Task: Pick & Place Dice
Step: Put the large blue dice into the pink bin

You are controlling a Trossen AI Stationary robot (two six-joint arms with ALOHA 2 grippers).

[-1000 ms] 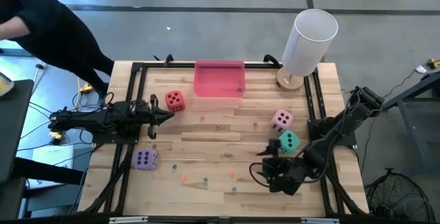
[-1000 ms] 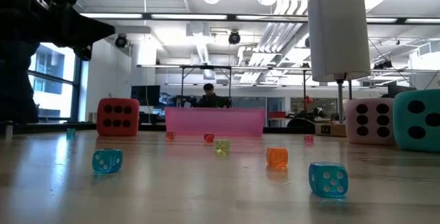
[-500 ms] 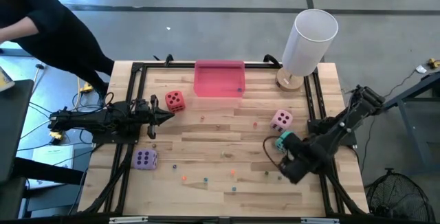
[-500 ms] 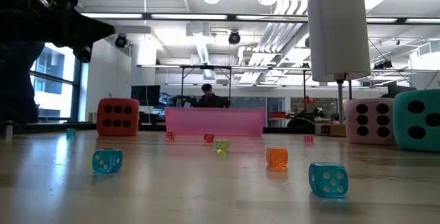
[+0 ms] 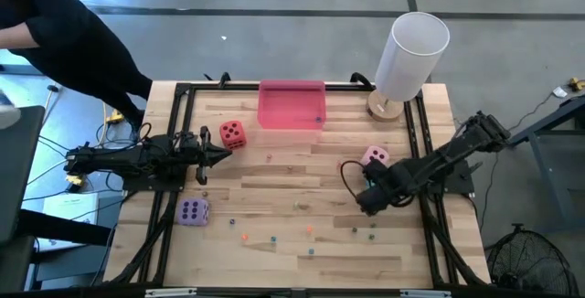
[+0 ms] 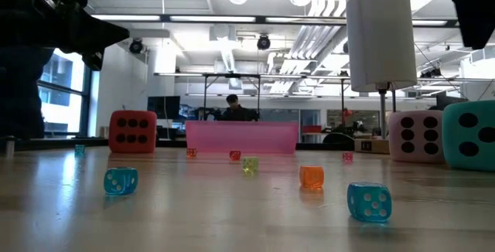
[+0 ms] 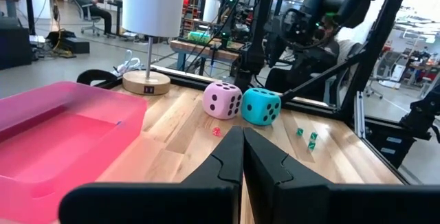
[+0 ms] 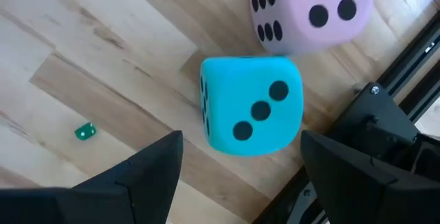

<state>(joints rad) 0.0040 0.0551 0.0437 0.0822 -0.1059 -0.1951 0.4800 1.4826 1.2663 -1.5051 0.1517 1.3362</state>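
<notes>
The teal die (image 8: 251,104) rests on the table next to the pink die (image 8: 313,11), near the right edge. My right gripper (image 8: 240,148) hovers above the teal die, open and pointing down. One finger stands on each side of it, touching nothing. In the high view this gripper (image 5: 370,193) hides the teal die. The red die (image 5: 232,133) sits at the far left and the purple die (image 5: 193,211) at the near left. My left gripper (image 5: 224,154) waits shut and level beside the red die. Several tiny dice (image 5: 274,239) lie scattered across the near middle.
A pink tray (image 5: 292,104) stands at the far middle edge. A white lamp (image 5: 411,56) stands at the far right corner. Black frame rails (image 5: 425,152) run along the table's sides. A person in black (image 5: 64,33) stands beyond the far left corner.
My right gripper has moved from the near right part of the table toward the far edge. It now stands over the teal die. Its wrist has rolled and tipped, so the fingers point down. The dice have not moved.
</notes>
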